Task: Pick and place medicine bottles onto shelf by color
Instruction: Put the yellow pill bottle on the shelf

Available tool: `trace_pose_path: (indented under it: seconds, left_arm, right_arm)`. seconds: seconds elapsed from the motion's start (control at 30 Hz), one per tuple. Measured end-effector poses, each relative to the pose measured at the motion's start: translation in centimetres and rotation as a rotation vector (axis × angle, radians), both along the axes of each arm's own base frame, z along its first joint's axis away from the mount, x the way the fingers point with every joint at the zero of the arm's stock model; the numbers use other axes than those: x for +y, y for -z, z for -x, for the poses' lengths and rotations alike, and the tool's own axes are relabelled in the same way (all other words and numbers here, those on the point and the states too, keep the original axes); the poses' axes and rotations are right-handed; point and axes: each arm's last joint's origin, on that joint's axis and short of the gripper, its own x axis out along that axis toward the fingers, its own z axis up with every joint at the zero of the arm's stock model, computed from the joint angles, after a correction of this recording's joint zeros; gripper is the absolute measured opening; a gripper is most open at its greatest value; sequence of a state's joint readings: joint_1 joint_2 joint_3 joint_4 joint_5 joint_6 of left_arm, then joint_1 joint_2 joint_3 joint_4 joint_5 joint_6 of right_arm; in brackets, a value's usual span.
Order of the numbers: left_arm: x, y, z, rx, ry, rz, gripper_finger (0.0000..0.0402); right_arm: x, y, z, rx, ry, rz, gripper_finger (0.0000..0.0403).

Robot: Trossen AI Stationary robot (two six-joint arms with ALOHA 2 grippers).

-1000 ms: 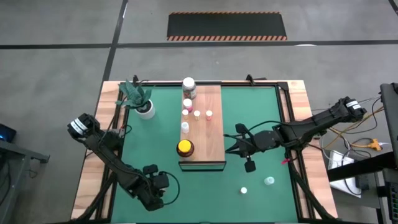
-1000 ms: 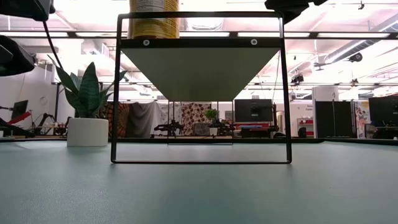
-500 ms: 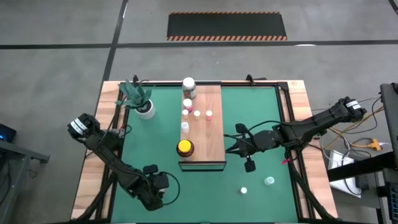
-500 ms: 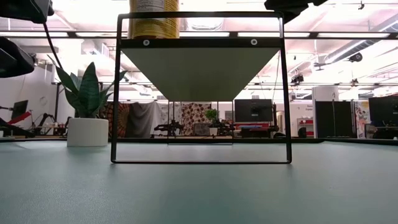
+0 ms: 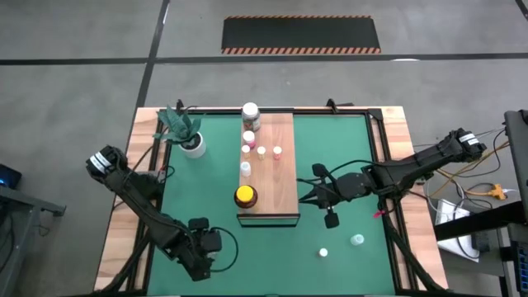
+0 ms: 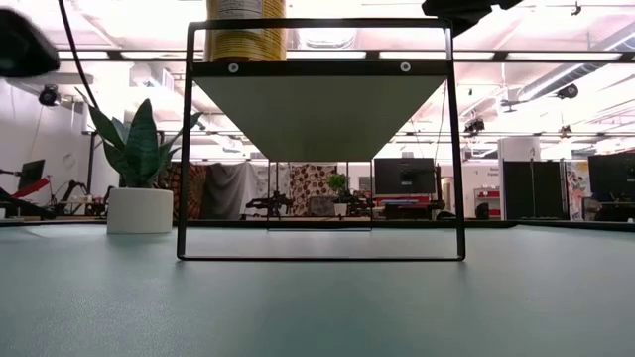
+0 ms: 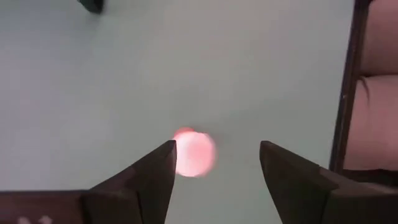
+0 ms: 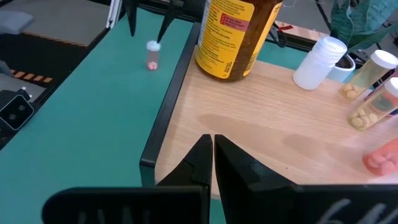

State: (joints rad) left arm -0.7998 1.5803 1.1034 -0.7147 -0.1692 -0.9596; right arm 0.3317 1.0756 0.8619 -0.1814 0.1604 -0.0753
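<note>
1. The pink-filled bottle [image 7: 194, 153] stands upright on the green mat [image 5: 346, 148], seen from straight above in the left wrist view. It sits below the left gripper's fingers [image 7: 155, 177], closer to one of them than the other.
2. The left gripper [image 5: 200, 257] is at the near-left corner of the surface. Its jaws stand apart above the bottle and grasp nothing yet.
3. The shelf [image 5: 279, 165] runs down the middle of the mat. It carries the amber yellow-lidded jar [image 5: 245, 196] near its front end, a white-lidded jar [image 5: 250, 111] at the far end, and several tiny bottles [image 5: 262, 152] between them.
4. Two more small bottles [image 5: 323, 252] lie on the mat to the right of the shelf's front edge, well apart from the left gripper.
5. The right gripper [image 8: 212, 149] hovers beside the shelf's right side, its fingers clenched together and empty.
6. A potted plant [image 5: 191, 136] stands at the far-left corner of the mat, clear of the work.
7. The step in hand looks like the pick of the pink-filled bottle by the left arm.
8. The next move calls for centring the jaws on the bottle, lowering and closing. Then it would be lifted and carried to the pink-filled group on the shelf. A small, light bottle could tip if one finger nudges it first.
</note>
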Motion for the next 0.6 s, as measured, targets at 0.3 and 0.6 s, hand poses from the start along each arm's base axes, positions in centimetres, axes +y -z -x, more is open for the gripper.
trace_pose_path:
  seconds: [0.3, 0.6]
  left_arm:
    - [0.6, -0.3, 0.3, -0.026, 0.009, -0.077, 0.0196]
    - [1.1, 0.6, 0.7, 0.004, 0.030, -0.118, 0.0092]
  right_arm:
    - [0.0, -0.1, 0.0, -0.009, -0.006, 0.009, 0.0009]
    - [0.0, -0.1, -0.1, -0.013, -0.005, 0.006, 0.0009]
